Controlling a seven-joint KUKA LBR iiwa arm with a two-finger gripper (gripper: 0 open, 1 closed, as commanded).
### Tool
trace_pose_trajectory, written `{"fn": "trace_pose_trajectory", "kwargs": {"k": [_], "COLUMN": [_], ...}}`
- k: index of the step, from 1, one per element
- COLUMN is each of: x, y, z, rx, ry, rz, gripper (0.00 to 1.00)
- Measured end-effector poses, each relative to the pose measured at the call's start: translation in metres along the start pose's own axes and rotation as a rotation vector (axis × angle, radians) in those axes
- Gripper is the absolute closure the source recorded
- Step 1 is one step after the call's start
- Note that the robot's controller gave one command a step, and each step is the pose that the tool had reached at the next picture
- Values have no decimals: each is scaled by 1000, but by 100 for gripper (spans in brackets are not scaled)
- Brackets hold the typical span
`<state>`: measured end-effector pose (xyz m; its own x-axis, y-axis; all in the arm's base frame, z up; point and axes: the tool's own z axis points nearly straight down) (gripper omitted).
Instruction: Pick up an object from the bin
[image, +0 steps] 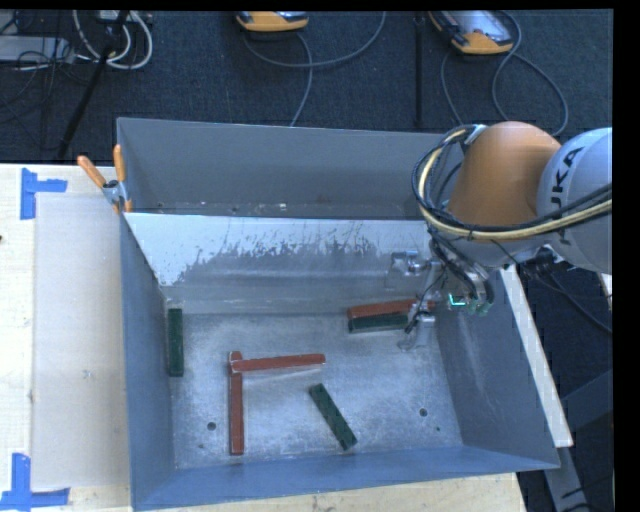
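Back right of the grey bin (300, 185), my gripper (417, 325) meets the right end of a red-and-dark-green bar (378, 317), hiding that end. My orange wrist cover (500, 170) looms above. Whether the gripper is wide or narrow I cannot tell.

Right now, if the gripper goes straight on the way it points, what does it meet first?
Probably the right end of the red and green bar beneath the gripper; depth is unclear, so it might meet the bin floor instead.
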<state>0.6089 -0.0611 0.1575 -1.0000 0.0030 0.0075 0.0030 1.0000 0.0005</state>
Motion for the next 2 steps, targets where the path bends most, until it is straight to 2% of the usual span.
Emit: {"fn": "trace_pose_trajectory", "kwargs": {"k": [1,2], "x": [-6,-8], "y": [14,14], "z": [88,83], "rx": [-1,1], "ry": [-7,-13], "rz": [168,165], "gripper": [0,100]}}
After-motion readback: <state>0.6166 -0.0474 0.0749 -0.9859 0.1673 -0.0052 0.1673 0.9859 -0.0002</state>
